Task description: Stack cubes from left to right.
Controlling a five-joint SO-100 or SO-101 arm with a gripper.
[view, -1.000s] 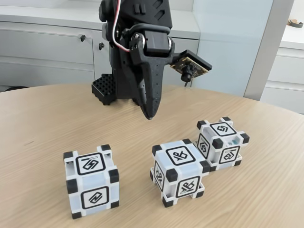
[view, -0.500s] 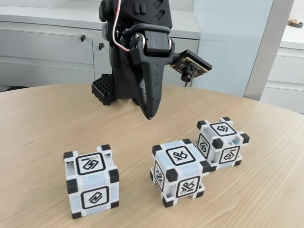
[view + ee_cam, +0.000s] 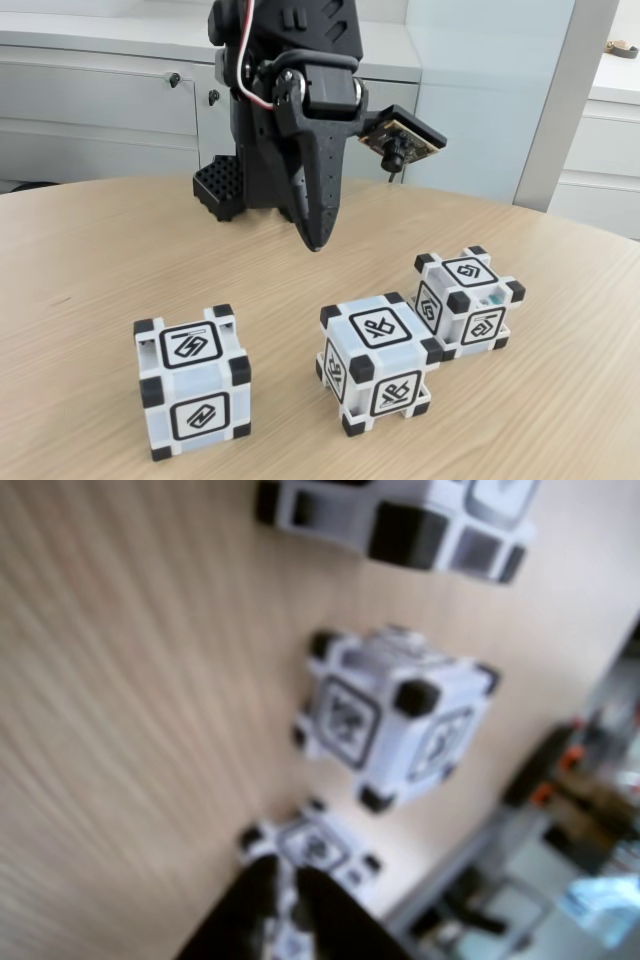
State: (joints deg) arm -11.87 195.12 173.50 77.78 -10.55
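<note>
Fixed view: claw (image 3: 317, 243) closed, holding nothing, hanging above the table (image 3: 80, 270); three cubes (image 3: 380, 363) sit below it, nothing blocking.

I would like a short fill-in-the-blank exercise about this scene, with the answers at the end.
1. The number of cubes on the table is ____.
2. In the fixed view, the hand hangs ____ the table, touching no cube.
3. In the fixed view, the middle cube and the right cube stand close; the left cube stands ____.

Answers: three; above; apart
</note>
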